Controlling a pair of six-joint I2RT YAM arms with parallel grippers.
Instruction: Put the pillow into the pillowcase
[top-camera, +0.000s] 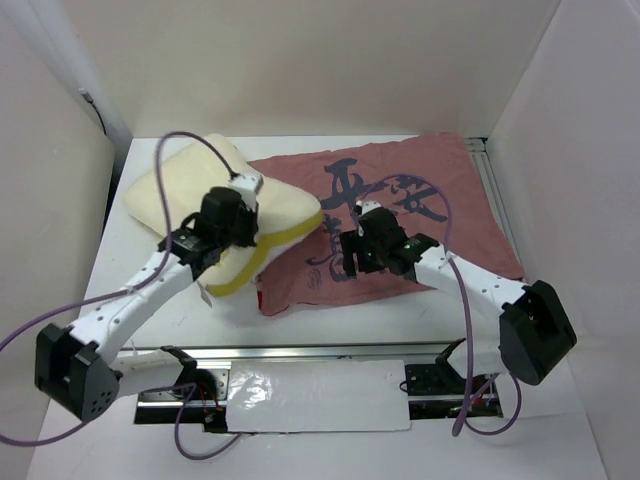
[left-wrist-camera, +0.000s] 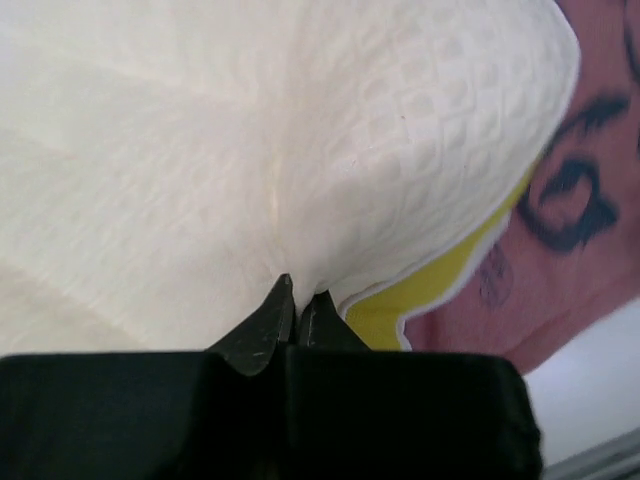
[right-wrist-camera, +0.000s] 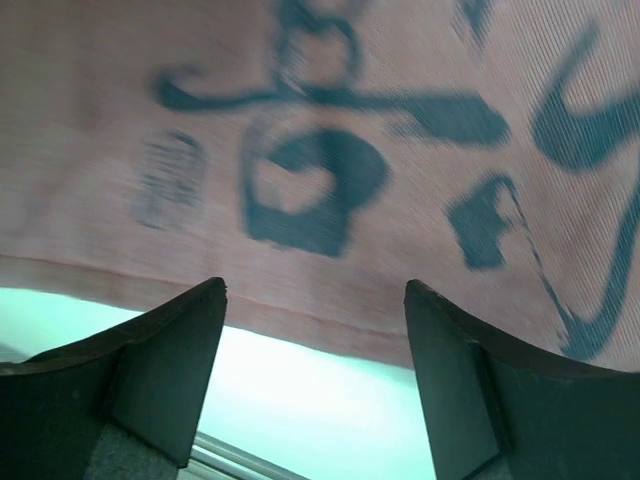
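Your left gripper (left-wrist-camera: 296, 300) is pinched shut on 1 thin fold of the pillow (top-camera: 180, 185), which lies left, its corner over the pillowcase (top-camera: 470, 225). That fold may slip when you lift. Your right gripper (right-wrist-camera: 315, 292) hangs open over the pillowcase hem, holding nothing.

Overhead view spans the bench (top-camera: 150, 300); close wrist views face the pillow (left-wrist-camera: 300, 150) (left) and the pillowcase (right-wrist-camera: 400, 60), which all share.
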